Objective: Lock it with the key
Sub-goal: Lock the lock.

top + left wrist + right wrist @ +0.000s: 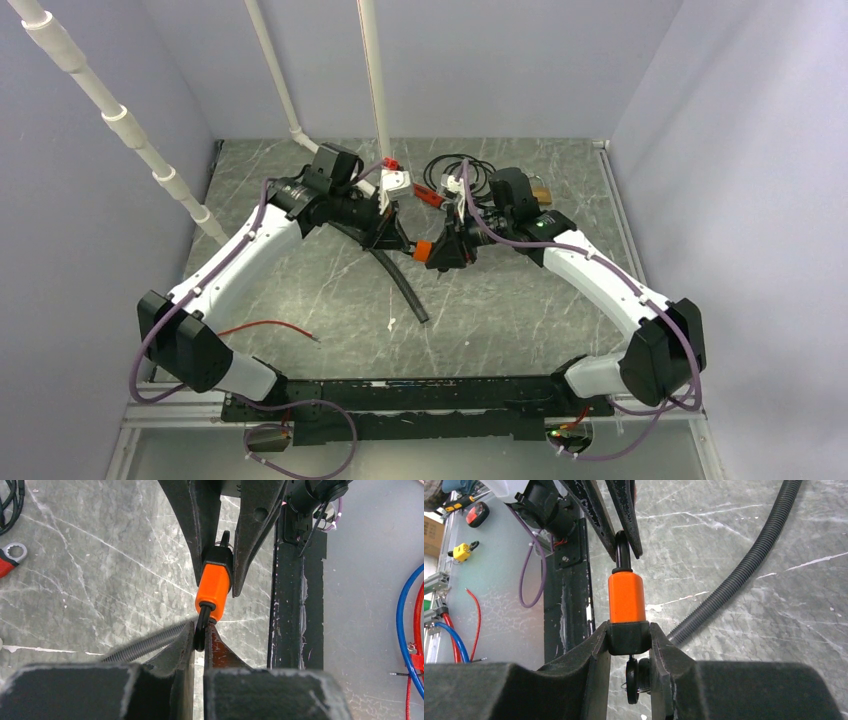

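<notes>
An orange padlock (422, 249) with a black base and black shackle hangs between both grippers above the table's middle. My left gripper (202, 639) is shut on the black shackle (201, 627). My right gripper (629, 636) is shut on the padlock's black base (626, 636); the orange body (626, 597) points away from it. A black-headed key (632, 680) sits in the base, with a second key on a small ring beside it, between the right fingers. From the left wrist view the orange body (213, 589) runs up into the right fingers (255, 525).
A black corrugated hose (400, 283) lies on the marble table under the padlock. Red-handled tools (428, 193), black cable coils (470, 170) and a brass padlock (541, 192) lie at the back. A red wire (270, 326) lies near the left arm.
</notes>
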Tool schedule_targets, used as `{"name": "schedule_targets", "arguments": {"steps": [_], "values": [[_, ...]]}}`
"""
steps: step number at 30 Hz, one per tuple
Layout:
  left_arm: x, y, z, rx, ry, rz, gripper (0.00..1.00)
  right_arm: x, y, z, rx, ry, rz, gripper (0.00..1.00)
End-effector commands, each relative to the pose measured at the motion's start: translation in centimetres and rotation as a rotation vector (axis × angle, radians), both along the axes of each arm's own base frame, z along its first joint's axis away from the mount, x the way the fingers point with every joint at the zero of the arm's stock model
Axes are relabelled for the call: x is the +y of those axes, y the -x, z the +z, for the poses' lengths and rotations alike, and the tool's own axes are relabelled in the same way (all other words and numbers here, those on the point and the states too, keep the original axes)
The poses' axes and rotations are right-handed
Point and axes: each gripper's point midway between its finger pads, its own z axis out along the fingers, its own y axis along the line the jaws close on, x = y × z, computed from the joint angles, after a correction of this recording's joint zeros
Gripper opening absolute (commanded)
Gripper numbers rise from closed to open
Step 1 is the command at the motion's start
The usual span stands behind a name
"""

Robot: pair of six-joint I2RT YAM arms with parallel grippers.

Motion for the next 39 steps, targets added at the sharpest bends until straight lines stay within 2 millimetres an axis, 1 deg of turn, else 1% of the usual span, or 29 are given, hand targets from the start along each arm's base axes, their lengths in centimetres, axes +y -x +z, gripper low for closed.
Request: {"name": "schedule_targets", "arguments": {"steps": [1,4,6,8,9,14,16,18,19,20,22,23,25,29,30,32,39], "values": [[-3.8,5.0,1.6,0.12,0.155,-0.252,0.0,3.9,-2.4,11.8,-0.465,-0.303,0.095,0.0],[-3.6,4.9,1.6,0.125,0.144,-0.241,0.0,3.9,-2.4,11.5,-0.465,-0.293,0.103,0.0],[-3.1,4.6,1.6,0.12,0.131,-0.223,0.0,3.6,-2.2,11.2,-0.47,-0.283,0.107,0.0],[-2.2,3.6,1.7,0.119,0.128,-0.178,0.0,2.9,-2.0,10.2,-0.45,-0.254,0.1,0.0],[-1.3,2.6,2.0,0.111,0.134,-0.142,0.0,2.4,-2.0,9.7,-0.441,-0.241,0.093,0.0],[1.7,-0.6,3.9,0.051,0.155,-0.037,0.0,0.3,-2.1,7.1,-0.409,-0.176,0.061,0.0],[2.2,-1.1,4.4,0.015,0.15,-0.017,0.0,-0.3,-2.0,6.1,-0.394,-0.15,0.055,0.0],[2.3,-1.2,5.0,-0.019,0.158,-0.018,0.0,-0.6,-1.9,5.7,-0.387,-0.137,0.056,0.0],[2.3,-1.2,5.3,-0.029,0.165,-0.015,0.0,-0.6,-1.9,5.6,-0.384,-0.135,0.057,0.02],[2.2,-1.2,5.5,-0.03,0.174,-0.012,0.0,-0.6,-1.9,5.6,-0.38,-0.133,0.055,0.1],[2.2,-1.1,5.8,-0.026,0.184,-0.012,0.0,-0.6,-2.0,5.7,-0.371,-0.126,0.05,0.31],[2.2,-1.0,5.9,-0.027,0.183,-0.013,0.0,-0.7,-2.2,5.8,-0.369,-0.122,0.046,0.37],[2.3,-0.8,5.9,-0.031,0.176,-0.018,0.0,-1.0,-2.4,5.7,-0.354,-0.117,0.032,0.45],[2.6,-0.7,5.9,-0.044,0.165,-0.013,0.0,-1.8,-2.6,5.6,-0.342,-0.109,0.005,0.68],[2.6,-0.6,5.9,-0.046,0.163,-0.011,0.0,-2.0,-2.6,5.5,-0.34,-0.106,0.001,0.71],[2.7,-0.5,5.8,-0.047,0.159,-0.012,0.0,-2.3,-2.6,5.4,-0.335,-0.102,-0.005,0.72],[2.7,-0.1,6.0,-0.047,0.174,-0.034,0.0,-2.1,-2.5,4.5,-0.282,-0.11,-0.012,0.7]]}}
